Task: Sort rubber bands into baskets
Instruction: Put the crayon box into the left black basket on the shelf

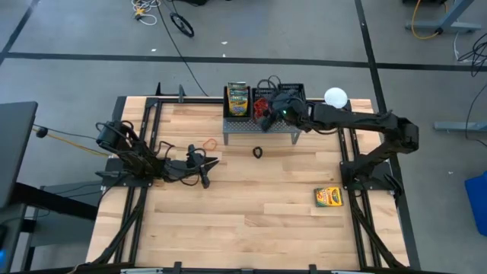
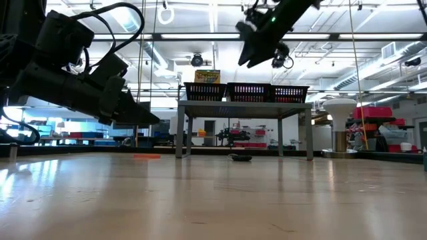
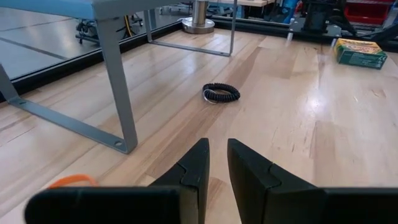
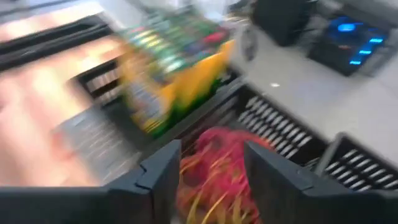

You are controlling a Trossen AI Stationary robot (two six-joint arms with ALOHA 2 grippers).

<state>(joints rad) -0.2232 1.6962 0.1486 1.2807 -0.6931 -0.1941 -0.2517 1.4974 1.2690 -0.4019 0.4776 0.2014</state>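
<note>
1. Hovering over the middle basket [image 1: 268,97] of three on the grey stand [image 1: 259,131], at the table's 12 o'clock edge: right gripper [image 1: 271,106], fingers parted with a clear gap and nothing between them in its wrist view.
2. Below those fingers, a tangle of red and orange rubber bands [image 4: 214,171] lies inside the middle basket.
3. Left basket [image 1: 237,99] holds an upright crayon box [image 1: 237,97]; right basket [image 2: 288,93] sits at the stand's 3 o'clock end, contents not readable.
4. Left gripper [image 1: 211,163] rests low over the table toward 9 o'clock, fingers nearly together with a thin slit, holding nothing.
5. Black band [image 1: 258,152] lies on the bare wood just in front of the stand, near table centre, ahead of the left gripper.
6. Orange band [image 1: 207,144] lies on the wood at about 10 o'clock from centre, near the stand's left leg.
7. Second crayon box [image 1: 329,197] lies flat toward 4 o'clock, by the right arm's base.
8. White round lamp [image 1: 335,97] stands at about 1 o'clock, beside the stand.
</note>
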